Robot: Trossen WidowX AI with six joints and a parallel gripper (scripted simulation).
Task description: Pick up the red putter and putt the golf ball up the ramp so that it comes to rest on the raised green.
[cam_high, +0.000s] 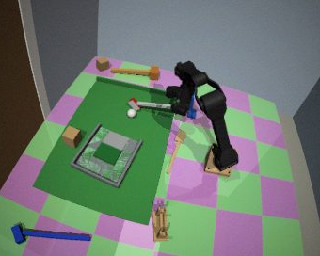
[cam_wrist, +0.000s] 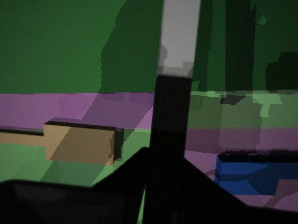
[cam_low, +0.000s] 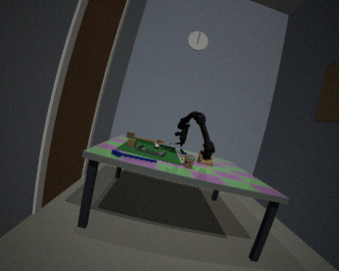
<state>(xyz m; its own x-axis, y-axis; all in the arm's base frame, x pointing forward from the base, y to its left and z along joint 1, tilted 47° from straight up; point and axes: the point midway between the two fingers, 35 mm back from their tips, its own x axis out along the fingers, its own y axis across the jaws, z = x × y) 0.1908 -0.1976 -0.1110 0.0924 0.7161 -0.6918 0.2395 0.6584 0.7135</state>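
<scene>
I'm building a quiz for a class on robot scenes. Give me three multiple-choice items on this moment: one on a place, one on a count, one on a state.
1. Where is the ball?
A. on the raised green
B. on the mat beside the putter head
C. off the mat, by the blue mallet

2. How many loose tan cubes are on the table?
A. one
B. two
C. four

3. What is the tool doing?
A. shut on the putter
B. open above the ball
C. shut on a wooden mallet

Answers:
1 B: the ball lies on the mat right next to the red head of the putter, short of the green.
2 B: one cube sits at the far corner, another beside the ramp frame.
3 A: the putter's grip runs into the tool's closed fingers.
</scene>
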